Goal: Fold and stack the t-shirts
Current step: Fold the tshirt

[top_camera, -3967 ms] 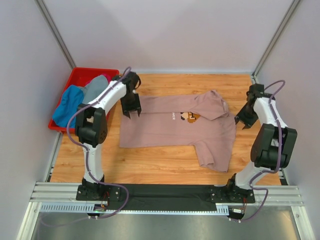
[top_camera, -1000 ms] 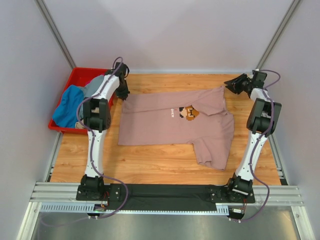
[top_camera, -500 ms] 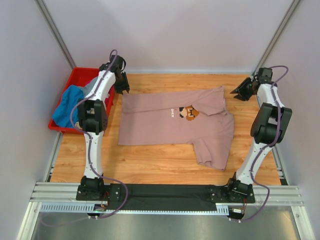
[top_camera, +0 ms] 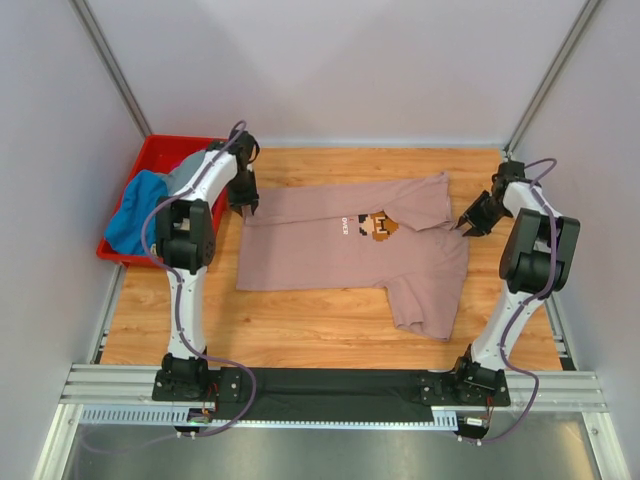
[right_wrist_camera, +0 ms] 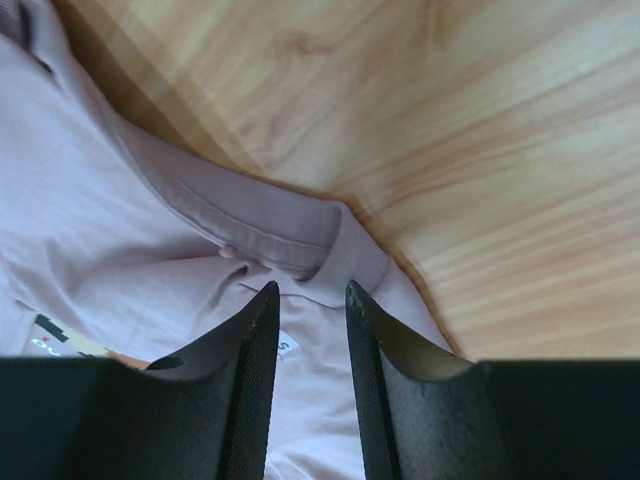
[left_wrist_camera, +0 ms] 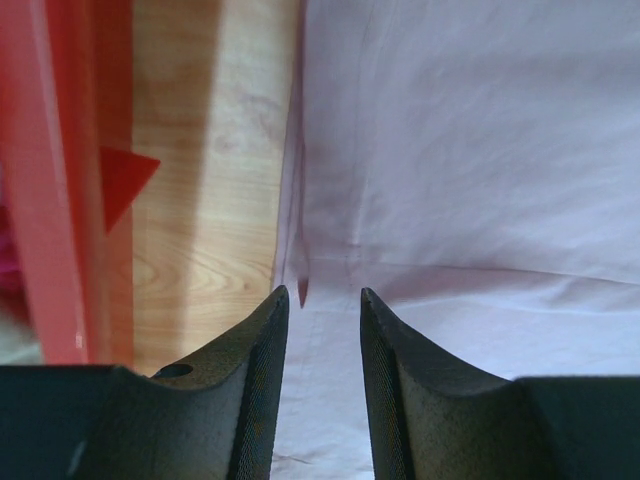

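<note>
**A:** Nearest us first. What's on the table (top_camera: 300, 335)?

**B:** One pink t-shirt (top_camera: 340, 255), face up, its far side folded over toward us. Hem to the left, collar (right_wrist_camera: 335, 250) to the right. Near sleeve (top_camera: 425, 300) points toward the arm bases. Pixel chest print (top_camera: 378, 226) shows mid-cloth. The shirt's outline matches half a second ago.

**A:** Left arm?

**B:** Left gripper (top_camera: 247, 203) has dropped back toward us. Half a second ago it sat farther off, by the crate's corner. Now it hangs right over the shirt's far hem corner. In the wrist view, the left gripper (left_wrist_camera: 320, 295) shows its fingers (left_wrist_camera: 262, 360) parted by a narrow gap. Nothing sits between them. The cloth edge lies just below, with bare wood and the crate wall to one side.

**A:** Right arm?

**B:** It made the same kind of move. Right gripper (top_camera: 468, 224) was well off the cloth toward the back wall. Now it is at the shirt's right edge, by the collar. The wrist view has the right gripper (right_wrist_camera: 312, 292) poised above the collar band. Fingers (right_wrist_camera: 250, 350) are slightly apart and grasp nothing.

**A:** Farther back?

**B:** Red crate (top_camera: 158, 146) at the far left, its side just beside the left gripper. Inside it are a blue shirt (top_camera: 135, 215) and a grey shirt (top_camera: 188, 172), both bunched up and looking as they did a moment ago.
</note>
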Available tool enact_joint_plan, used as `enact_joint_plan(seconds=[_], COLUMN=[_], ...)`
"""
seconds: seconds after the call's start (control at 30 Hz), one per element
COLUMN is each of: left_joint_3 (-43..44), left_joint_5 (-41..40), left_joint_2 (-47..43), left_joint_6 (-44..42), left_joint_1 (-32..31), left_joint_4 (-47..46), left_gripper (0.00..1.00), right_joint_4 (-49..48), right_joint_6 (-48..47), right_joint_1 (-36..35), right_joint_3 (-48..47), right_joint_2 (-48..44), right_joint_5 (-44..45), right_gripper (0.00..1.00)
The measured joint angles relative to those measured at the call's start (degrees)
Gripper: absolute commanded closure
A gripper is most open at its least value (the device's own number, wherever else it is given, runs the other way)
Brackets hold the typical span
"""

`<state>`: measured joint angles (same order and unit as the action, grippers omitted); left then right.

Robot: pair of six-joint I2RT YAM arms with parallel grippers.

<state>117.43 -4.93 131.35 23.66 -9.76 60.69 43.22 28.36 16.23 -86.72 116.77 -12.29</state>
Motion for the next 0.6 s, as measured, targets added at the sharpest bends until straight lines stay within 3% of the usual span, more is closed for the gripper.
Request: enact_joint_plan(seconds=[0.17, 0.3, 0.43, 0.6], left_joint_3=[-3.0, 1.1, 3.2, 0.1], left_joint_5=[-0.9, -4.3, -5.9, -2.6], left_joint_2=[0.2, 1.0, 0.5, -2.6], left_joint_6=[0.1, 0.4, 0.7, 0.9], left_joint_1=[-0.1, -0.1, -0.1, -0.1], left_joint_4=[1.8, 6.0, 6.0, 3.3], left_gripper=[0.6, 0.59, 0.58, 0.58], right_joint_4=[0.9, 1.5, 3.4, 1.5], right_joint_6=[-0.3, -0.8, -1.3, -0.7], right_joint_1=[-0.1, -0.1, -1.2, -8.9], right_joint_3=[2.1, 1.6, -0.4, 0.8], right_joint_2=[-0.4, -0.5, -1.8, -8.3], right_joint_5=[4.9, 6.6, 7.5, 6.3], right_gripper=[0.68, 0.66, 0.59, 0.49])
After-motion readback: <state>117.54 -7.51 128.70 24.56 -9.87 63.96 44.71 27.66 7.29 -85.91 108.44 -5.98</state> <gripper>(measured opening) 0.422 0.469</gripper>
